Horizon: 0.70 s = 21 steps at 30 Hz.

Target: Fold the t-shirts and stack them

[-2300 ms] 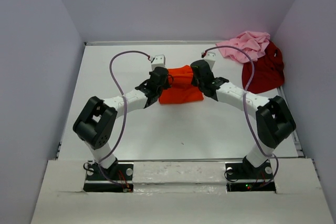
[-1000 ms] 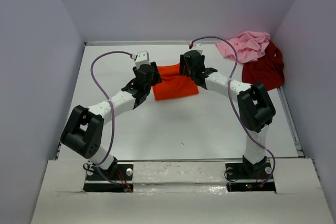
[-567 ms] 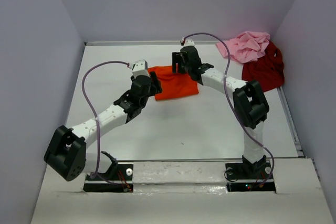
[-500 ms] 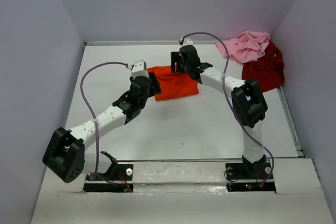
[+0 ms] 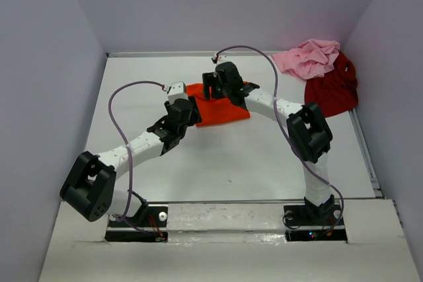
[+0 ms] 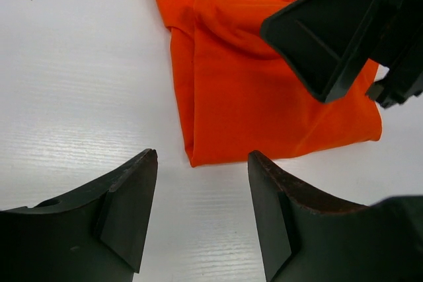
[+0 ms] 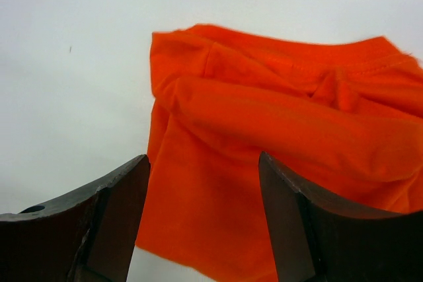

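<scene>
The bright orange t-shirt (image 5: 221, 109) lies folded flat in the middle of the white table; it also shows in part of the left wrist view (image 6: 264, 90) and the right wrist view (image 7: 284, 143). My left gripper (image 5: 188, 107) stands open at the shirt's near-left corner, with bare table between its fingers (image 6: 201, 163). My right gripper (image 5: 211, 88) hovers open over the shirt's far-left part, cloth showing between its jaws (image 7: 203, 163) without being pinched. The light pink t-shirt (image 5: 308, 57) and the dark red t-shirt (image 5: 334, 87) lie crumpled at the back right.
The white table (image 5: 231, 163) is boxed in by grey walls on the left, back and right. The right gripper's black body (image 6: 344, 24) hangs close above the orange shirt, just beyond my left fingers. Purple cables loop over both arms.
The orange shirt was bunched between both grippers; it now lies flat and released. The right gripper swung left over the shirt's far-left part. The left gripper drew back to the near-left corner.
</scene>
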Motion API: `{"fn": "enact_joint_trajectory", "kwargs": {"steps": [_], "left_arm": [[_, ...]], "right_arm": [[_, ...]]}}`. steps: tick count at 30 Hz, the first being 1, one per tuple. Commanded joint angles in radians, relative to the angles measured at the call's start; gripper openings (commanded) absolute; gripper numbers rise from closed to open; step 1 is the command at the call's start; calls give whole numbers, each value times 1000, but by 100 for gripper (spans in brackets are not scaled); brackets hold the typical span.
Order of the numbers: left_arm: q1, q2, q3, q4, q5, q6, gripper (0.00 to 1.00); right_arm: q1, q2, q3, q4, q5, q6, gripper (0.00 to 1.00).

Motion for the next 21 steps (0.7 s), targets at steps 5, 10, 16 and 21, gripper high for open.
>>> {"fn": "enact_joint_trajectory", "kwargs": {"steps": [5,10,16,21], "left_arm": [[0,6,24,33,-24,3,67],[0,-23,15,30,-20,6,67],[0,-57,-18,31,-3,-14,67],[-4,-87,-44,34,2,-21,67]], "right_arm": [[28,-104,-106,38,-36,10,72],[28,-59,-99,45,6,-17,72],[28,-15,-56,48,38,-39,73],[1,42,6,20,59,-7,73]]}}
